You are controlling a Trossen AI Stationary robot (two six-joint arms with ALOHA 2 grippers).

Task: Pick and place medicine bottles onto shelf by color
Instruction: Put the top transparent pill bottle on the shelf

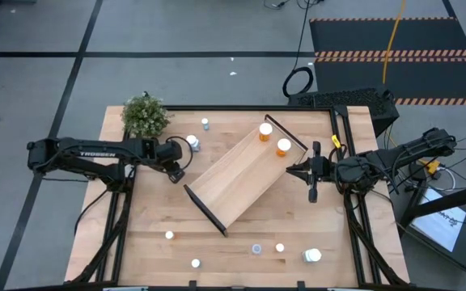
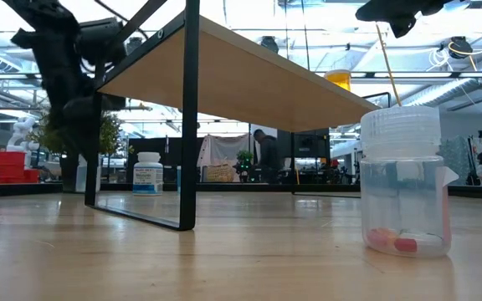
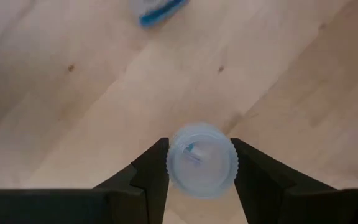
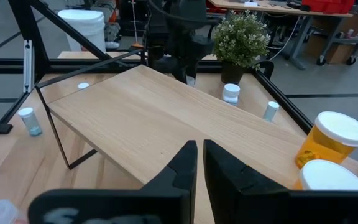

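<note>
The light-wood shelf (image 1: 241,174) stands slantwise mid-table on its black end brackets. Two orange bottles (image 1: 265,131) (image 1: 283,147) stand on its far right end. My left gripper (image 1: 174,167) points down at the shelf's left side and is shut on a pale blue bottle (image 3: 202,160), which the gripper hides in the high view. My right gripper (image 1: 291,170) hovers shut and empty at the shelf's right end, next to the orange bottles (image 4: 331,140). Other small bottles stand at the far side (image 1: 205,124) (image 1: 192,143) and along the near edge (image 1: 256,249). My left gripper pinches the pale blue bottle by the ribbed rim of its cap (image 3: 171,163), one finger (image 3: 154,171) on each side. The fingers come from above, pointing down. The bottle stands upright between them; I cannot tell whether its base is on the table.
A green bushy plant (image 1: 145,115) stands at the table's far left corner. A larger white bottle (image 1: 312,255) lies near the front right. A clear bottle with pills (image 2: 404,180) stands close to the low camera. Bare wood lies between the shelf and the near edge.
</note>
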